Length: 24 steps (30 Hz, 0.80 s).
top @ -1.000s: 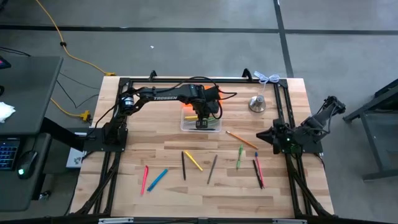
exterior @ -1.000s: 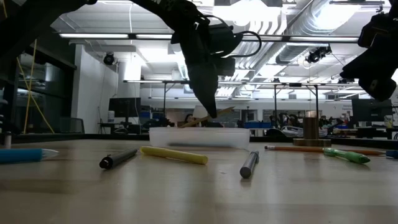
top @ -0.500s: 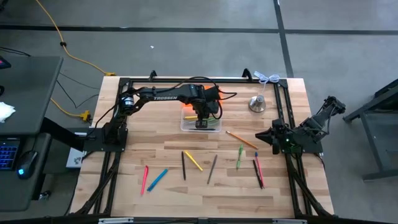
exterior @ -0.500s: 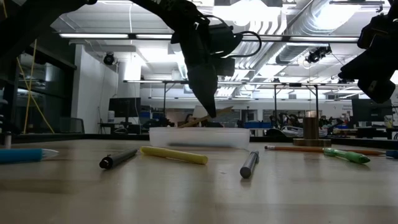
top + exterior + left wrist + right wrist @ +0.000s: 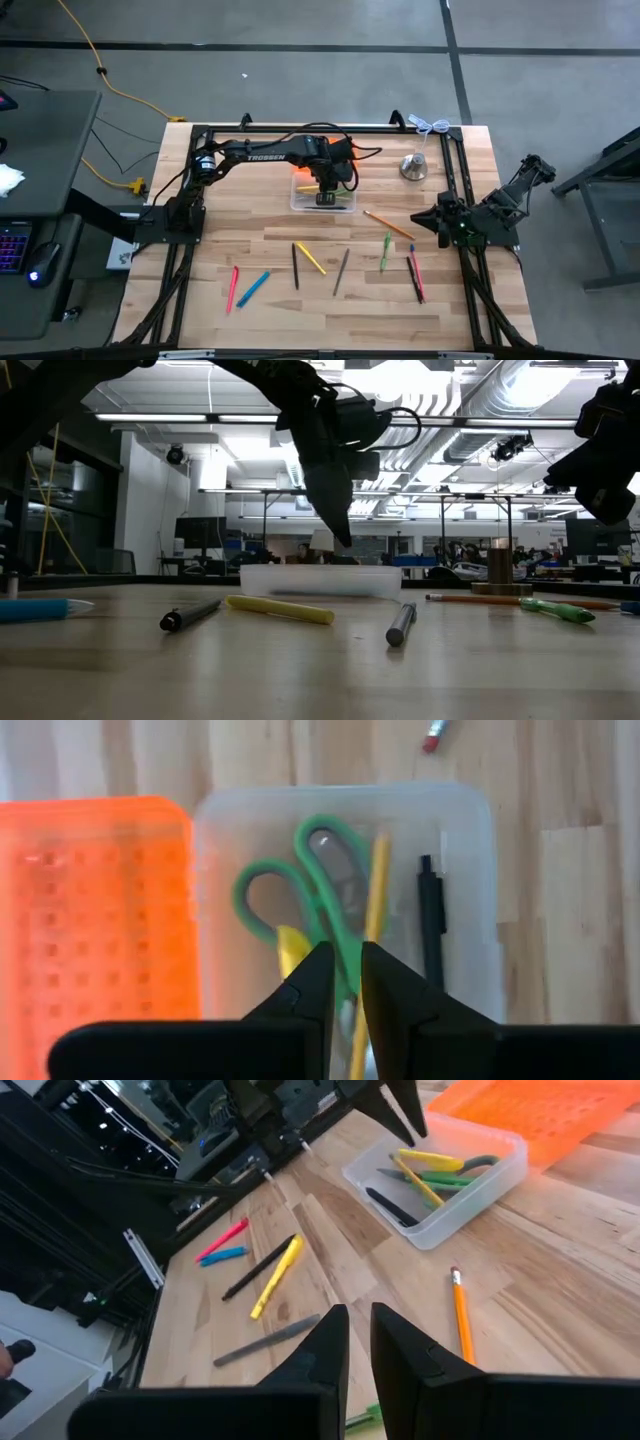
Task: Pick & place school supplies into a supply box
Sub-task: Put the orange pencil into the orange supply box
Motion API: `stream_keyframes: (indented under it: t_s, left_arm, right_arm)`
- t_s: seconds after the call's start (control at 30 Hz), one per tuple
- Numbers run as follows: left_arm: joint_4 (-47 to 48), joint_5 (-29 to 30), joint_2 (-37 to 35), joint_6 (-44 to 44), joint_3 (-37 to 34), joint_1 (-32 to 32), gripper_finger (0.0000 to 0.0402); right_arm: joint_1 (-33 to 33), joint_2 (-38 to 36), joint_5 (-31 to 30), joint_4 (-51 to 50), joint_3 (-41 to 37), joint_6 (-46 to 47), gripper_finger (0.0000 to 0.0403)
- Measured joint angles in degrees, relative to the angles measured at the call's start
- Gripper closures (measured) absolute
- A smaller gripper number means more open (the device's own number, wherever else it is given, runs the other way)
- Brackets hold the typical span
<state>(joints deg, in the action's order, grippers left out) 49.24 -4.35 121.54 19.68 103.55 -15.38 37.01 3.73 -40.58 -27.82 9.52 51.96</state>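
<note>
Left gripper [image 5: 342,982] is hovering, fingers slightly parted and empty, over supply box [image 5: 322,199] at desk's twelve o'clock, holding scissors [image 5: 322,910] plus three pens; nine supplies remaining toward six o'clock.

Clear supply box [image 5: 470,870] holding green-handled scissors [image 5: 300,880], yellow pencil [image 5: 375,900], black pen [image 5: 432,935]; orange piece [image 5: 95,920] alongside; left hand [image 5: 340,975] above.

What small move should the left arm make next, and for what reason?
Probably lift the left tool straight up from the supply box. Its fingers hang above the box with a narrow gap and hold nothing, while the scissors, a yellow pencil and a black pen lie inside. Many supplies remain on the table, for example the yellow marker. The right tool waits at the right edge.
</note>
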Motion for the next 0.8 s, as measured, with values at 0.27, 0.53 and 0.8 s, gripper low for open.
stream_keyframes:
  t_s: [0.27, 0.53, 0.8]
  left_arm:
    - [13.4, 7.4, -0.1, -0.5, 12.8, -0.1, 0.0323]
    - [31.4, 4.0, -0.2, -8.4, 27.4, -3.1, 0.0323]
    - [40.9, 0.2, -4.3, -11.6, 29.0, -6.0, 0.0323]
  right_arm:
    - [0.0, 0.0, -3.7, 4.4, 0.0, -6.0, 0.038]
    - [0.0, 0.0, -7.3, 6.2, 0.0, -7.1, 0.038]
    - [0.0, 0.0, -8.1, 11.5, 0.0, -7.1, 0.038]
